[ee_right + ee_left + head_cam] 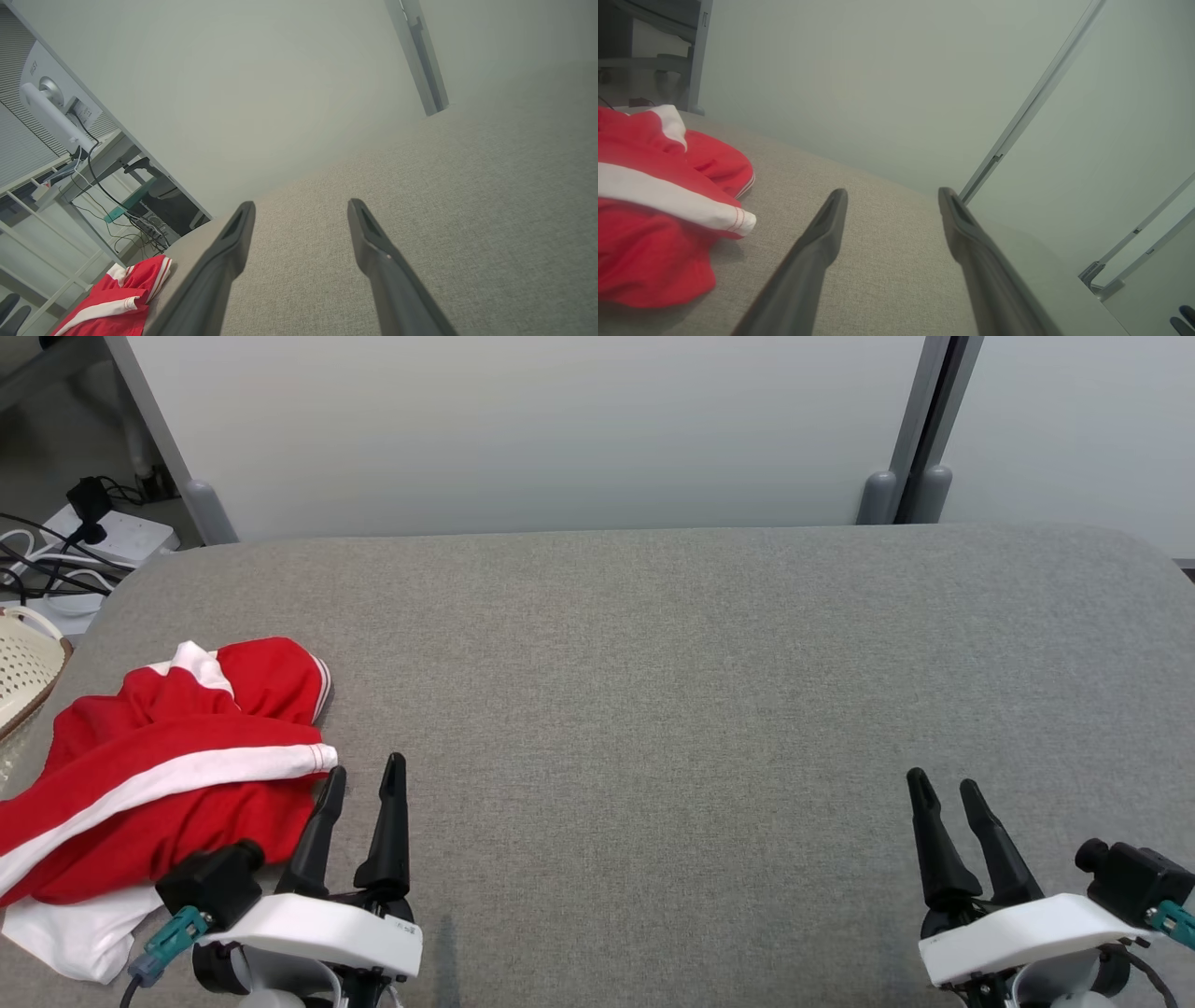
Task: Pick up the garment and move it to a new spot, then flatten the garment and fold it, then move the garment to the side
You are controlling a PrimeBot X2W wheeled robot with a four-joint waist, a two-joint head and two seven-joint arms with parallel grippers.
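Held well above the near edge of the grey table (653,644), the left gripper (366,767) is noted with its two dark fingers spread wide and nothing between them. Bare cloth surface is seen through the gap in the left wrist view.

The garment (168,775), red with white bands, is found below and to the left of this gripper's outer finger. It lies crumpled in a heap at the table's left end. A white-banded hem lies below and to the left of the fingertip, clear of it. A white part trails toward the near left corner.

The right gripper (943,780) is also held wide open and empty, at the near right, well apart from the garment.

Step judged in hand: the first pick-up, not yet begun.

Points for doing it well:
- The left gripper should be swung toward the heap, so that cloth is brought between the fingers, not alongside them.
- A raised ridge of red fabric is judged a better hold than the flat hem, which could be slipped off.
- The fingers should be lowered close to the table, so that a full fold is caught.
- The heap should be lifted clear before being carried to the middle, where room for flattening is seen.
- The basket (23,667) beyond the left edge should be minded; loose cloth could be dragged off that side.
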